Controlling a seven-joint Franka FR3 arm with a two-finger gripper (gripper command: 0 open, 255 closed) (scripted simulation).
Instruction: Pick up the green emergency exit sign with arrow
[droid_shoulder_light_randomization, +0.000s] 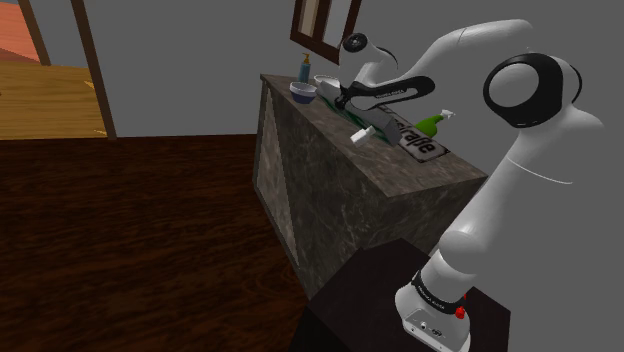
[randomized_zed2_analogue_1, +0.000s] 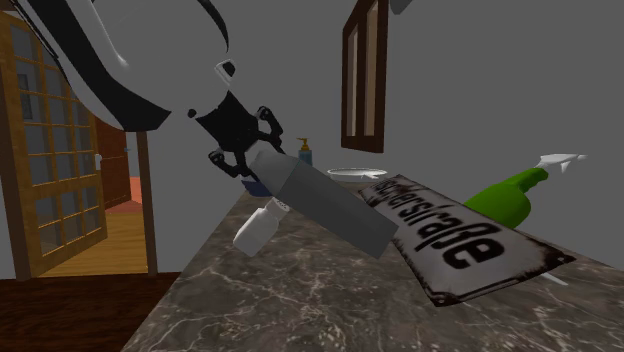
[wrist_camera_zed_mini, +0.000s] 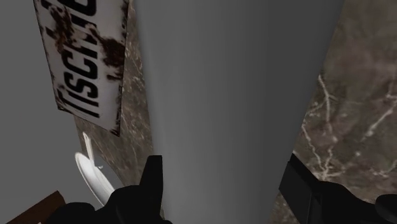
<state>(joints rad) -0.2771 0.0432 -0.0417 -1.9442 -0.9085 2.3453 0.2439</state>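
**Exit sign (randomized_zed2_analogue_1: 320, 205) clamped at one end, tilted over the counter**

Finding: the exit sign shows as a plain grey slab. It hangs slanted above the marble counter (randomized_zed2_analogue_1: 300, 300). Its 10 o'clock end is in the gripper (randomized_zed2_analogue_1: 245, 160), and its 4 o'clock end sits low beside a rusty lettered plate (randomized_zed2_analogue_1: 470, 245). Whether that low end touches the plate or the counter cannot be told.

Jaws: in the wrist view the two black fingers (wrist_camera_zed_mini: 153, 184) press against opposite edges of the slab, so they are clamped on the sign.

Surroundings, second exterior view: a green spray bottle (randomized_zed2_analogue_1: 505, 198) lies at the sign's 3 o'clock, behind the plate. A small white object (randomized_zed2_analogue_1: 258, 228), of unclear kind, rests on the counter at 8 o'clock, below the gripper.

Assessment: the grasp appears made, and the lift is the step in hand. The hold is at one end, so the slab may pivot between the fingers. Recommended:
- Keep the clamp firm.
- Raise straight up and slowly.
- Do not swing sideways until the low end is well clear of the plate and the bottle.
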